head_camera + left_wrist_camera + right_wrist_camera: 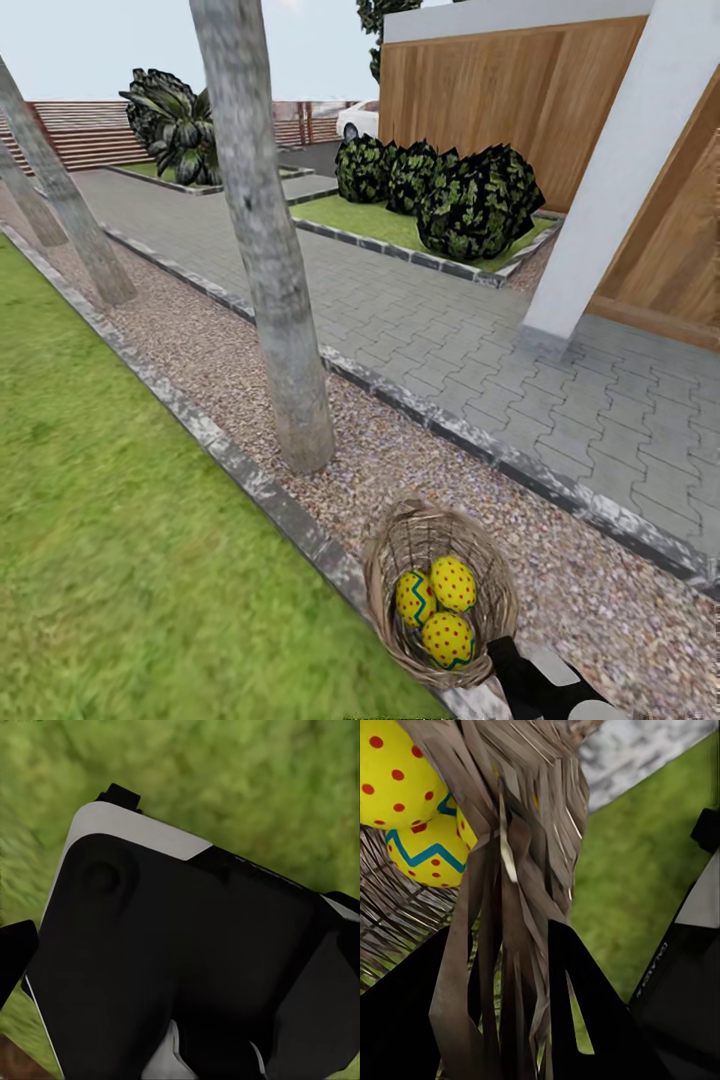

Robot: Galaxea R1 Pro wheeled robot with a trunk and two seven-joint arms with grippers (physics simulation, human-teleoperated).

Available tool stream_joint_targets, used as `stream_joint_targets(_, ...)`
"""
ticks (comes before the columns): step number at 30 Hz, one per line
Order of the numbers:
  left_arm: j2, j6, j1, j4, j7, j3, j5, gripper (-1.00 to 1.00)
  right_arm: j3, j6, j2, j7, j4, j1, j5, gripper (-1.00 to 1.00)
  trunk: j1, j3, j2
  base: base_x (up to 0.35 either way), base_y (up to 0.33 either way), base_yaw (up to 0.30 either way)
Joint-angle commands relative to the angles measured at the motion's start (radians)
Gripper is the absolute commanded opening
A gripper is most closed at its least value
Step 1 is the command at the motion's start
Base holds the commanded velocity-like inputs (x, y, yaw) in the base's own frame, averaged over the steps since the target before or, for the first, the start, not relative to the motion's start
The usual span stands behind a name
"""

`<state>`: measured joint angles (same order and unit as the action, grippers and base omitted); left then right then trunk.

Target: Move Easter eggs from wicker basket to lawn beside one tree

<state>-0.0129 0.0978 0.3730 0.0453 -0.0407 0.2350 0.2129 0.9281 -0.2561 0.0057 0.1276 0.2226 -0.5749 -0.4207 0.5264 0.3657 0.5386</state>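
Wicker strands of the basket wall (521, 892) sit pinched between my right gripper (510, 1020) fingers, so I judge I'm carrying the wicker basket (440, 600), all three Easter eggs (447, 612) inside, toward the tree (270, 260). Head view places it over the gravel strip (420, 460) beside the lawn (120, 520); I cannot tell my left gripper's state.

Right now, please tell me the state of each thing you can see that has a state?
wicker basket: upright, held at its rim, over gravel beside the kerb.
three Easter eggs: all inside the basket, touching each other.
right hand: shut on the basket's wicker wall.
left hand: state cannot be told.
nearest tree: standing in gravel, no eggs beside it.
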Motion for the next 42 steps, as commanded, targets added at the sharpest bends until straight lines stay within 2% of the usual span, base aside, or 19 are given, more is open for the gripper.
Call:
stream_joint_targets(1,0.000,0.007,0.000,0.002,-0.003,0.003,0.008,1.00,-0.005,-0.005,-0.001,0.007,0.003,0.000,-0.017,-1.00,0.000,0.003,0.001,0.000,0.000,-0.182)
stream_joint_targets(18,0.001,0.007,0.000,0.002,-0.001,0.003,0.008,1.00,-0.005,-0.002,-0.006,0.006,0.007,0.000,-0.015,-1.00,0.000,0.025,0.001,0.000,0.000,-0.182)
stream_joint_targets(25,0.001,0.007,0.000,0.002,-0.002,0.003,0.008,1.00,-0.005,-0.002,-0.008,0.006,0.010,0.000,-0.015,-1.00,0.000,0.034,0.001,0.000,0.177,-0.183)
stream_joint_targets(42,0.002,0.007,0.000,0.002,-0.002,0.003,0.008,1.00,-0.003,-0.002,-0.012,0.006,0.018,0.000,-0.015,-1.00,0.000,0.054,0.001,0.000,0.012,-0.213)
